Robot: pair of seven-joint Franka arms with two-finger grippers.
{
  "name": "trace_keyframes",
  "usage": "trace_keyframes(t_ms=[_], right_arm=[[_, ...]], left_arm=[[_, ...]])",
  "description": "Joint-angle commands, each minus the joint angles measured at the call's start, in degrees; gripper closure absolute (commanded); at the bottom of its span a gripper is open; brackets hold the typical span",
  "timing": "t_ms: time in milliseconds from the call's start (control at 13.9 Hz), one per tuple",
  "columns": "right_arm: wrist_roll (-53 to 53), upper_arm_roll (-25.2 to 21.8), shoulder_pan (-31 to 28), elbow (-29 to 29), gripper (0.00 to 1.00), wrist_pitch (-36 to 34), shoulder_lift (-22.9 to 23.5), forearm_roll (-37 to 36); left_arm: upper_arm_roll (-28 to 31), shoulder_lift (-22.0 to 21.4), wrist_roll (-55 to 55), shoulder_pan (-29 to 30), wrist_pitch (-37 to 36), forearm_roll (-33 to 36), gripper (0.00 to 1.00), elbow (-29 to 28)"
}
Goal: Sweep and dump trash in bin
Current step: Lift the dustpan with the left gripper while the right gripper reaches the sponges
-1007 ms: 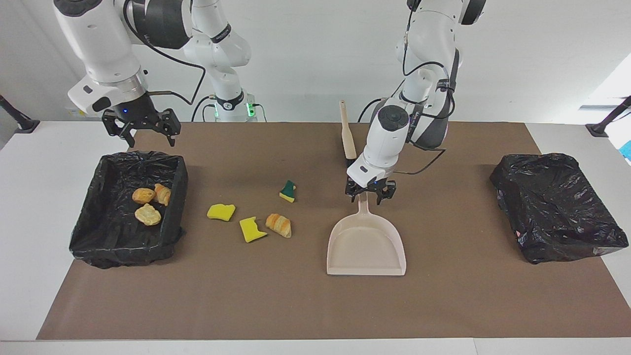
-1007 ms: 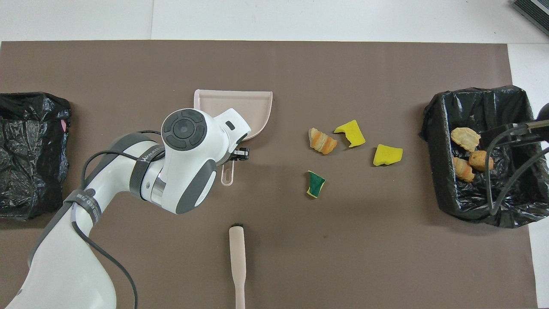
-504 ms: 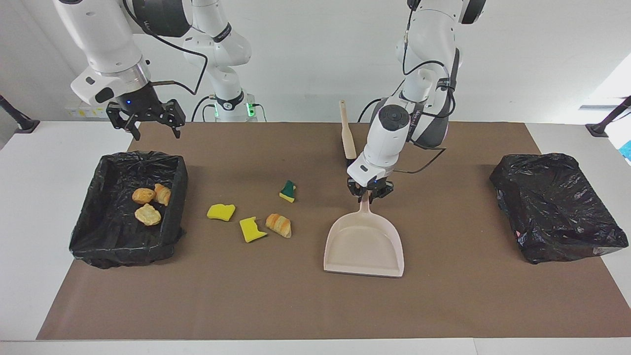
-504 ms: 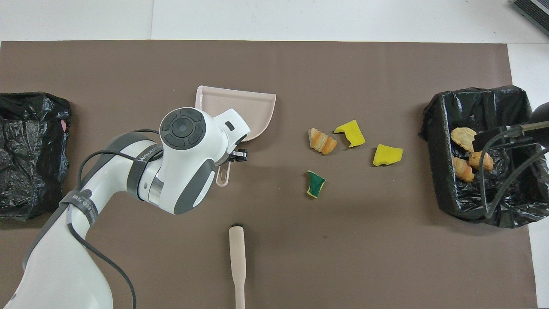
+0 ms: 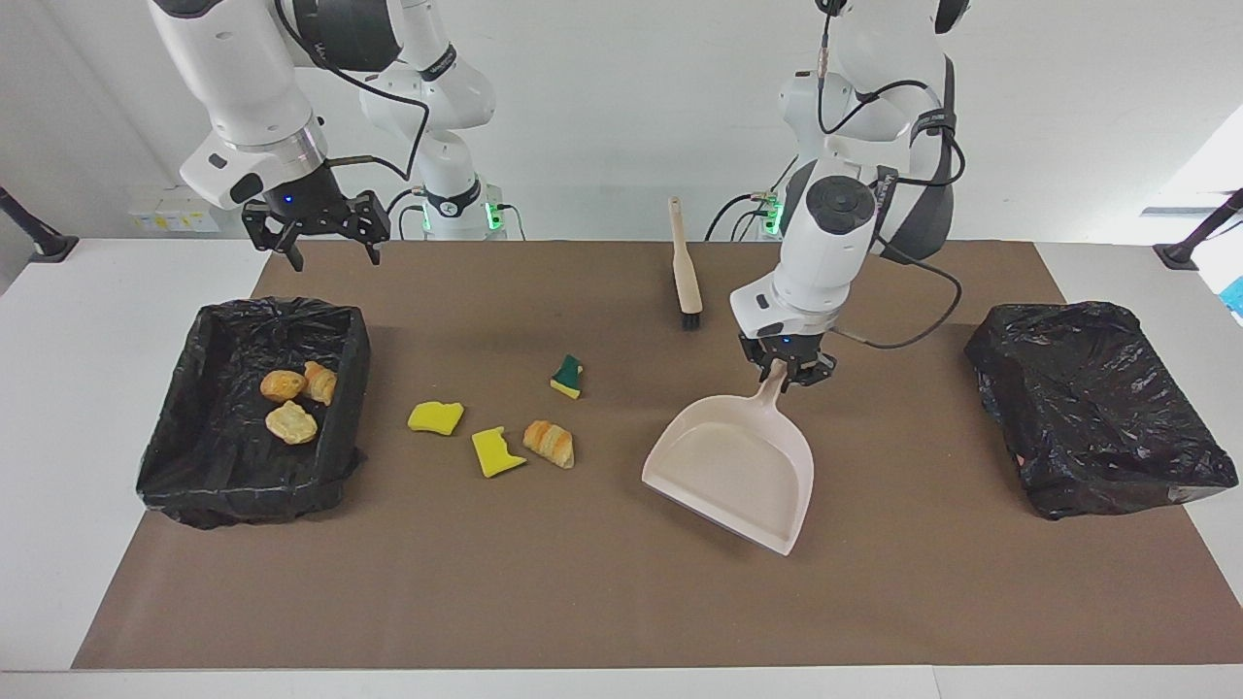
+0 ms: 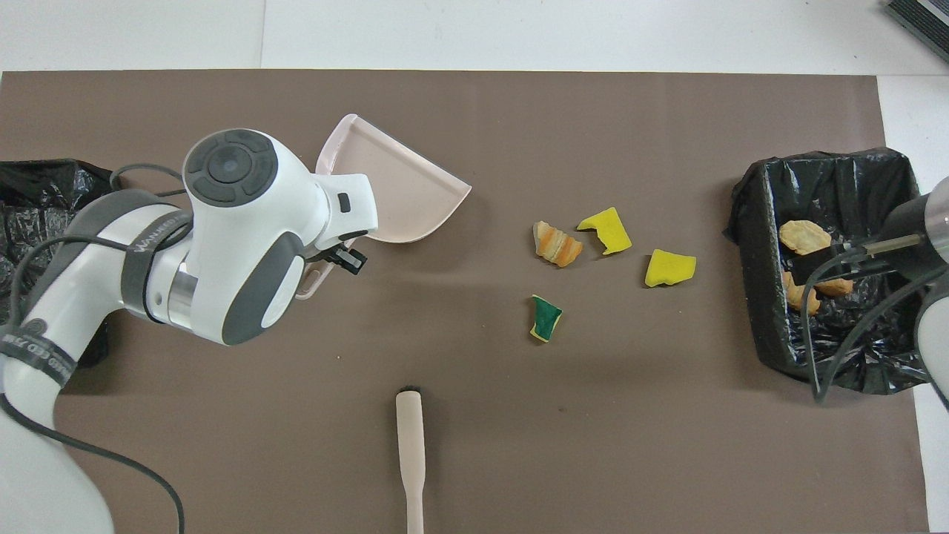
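Observation:
My left gripper (image 5: 785,373) is shut on the handle of the beige dustpan (image 5: 735,468) (image 6: 393,191), which hangs slanted over the mat's middle. One croissant piece (image 5: 550,443) (image 6: 557,244), two yellow sponge chunks (image 5: 434,417) (image 5: 496,451) and a green-faced sponge chunk (image 5: 567,377) (image 6: 546,319) lie on the mat between the pan and the black-lined bin (image 5: 194,466) (image 6: 756,245). Three pastry pieces (image 5: 290,423) lie in that bin. My right gripper (image 5: 325,245) hangs open over the bin. The beige brush (image 5: 684,264) (image 6: 410,460) lies near the robots.
A second black-bagged bin (image 5: 1088,408) (image 6: 44,215) stands at the left arm's end of the table. The brown mat (image 5: 583,602) covers most of the tabletop, with white table around it.
My left gripper closed on the dustpan's handle, then lifted and swung the pan toward the left arm's end, turning it. My right gripper drifted slightly, still over the bin.

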Motion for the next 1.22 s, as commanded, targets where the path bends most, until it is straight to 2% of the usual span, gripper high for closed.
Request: trace_keyframes(t_ms=[0,144,288,504,647,935,1151], right_arm=[[-0.2,-0.1,1.0,-3.6,0.00,-0.2,-2.8,2.2],[-0.2,-0.1,1.1,-4.3,0.00,-0.4,-3.0,3.8],[0.3,-0.1,2.3,-6.6,0.00,-0.5,-4.1,5.8],[5.0,0.0,6.6,-10.6,0.00,0.1,-5.7,6.2],[8.1,-0.1,9.8,-11.6,0.00,0.8,-5.9,6.2],[18.0,0.0,18.1,-18.0,0.00,7.1,-7.5,6.3],[25.9,0.1,24.2,-22.0,0.00,12.5,-7.6,8.0]], left_arm=[[-0.4,-0.7,11.8,2.3,-5.1,3.4,1.00,4.3],[-0.4,-2.4,22.6,3.4,-5.7,5.1,1.00,4.4],[-0.4,-2.6,30.6,3.3,-6.7,9.9,1.00,4.7],[-0.4,-1.9,36.0,3.6,-8.5,11.4,1.00,7.5],[-0.4,-2.0,38.9,4.5,-8.3,11.3,1.00,7.1],[-0.4,-2.6,48.4,8.2,-8.4,10.8,1.00,4.7],[-0.4,0.4,53.1,9.3,-7.4,11.4,1.00,5.6]])
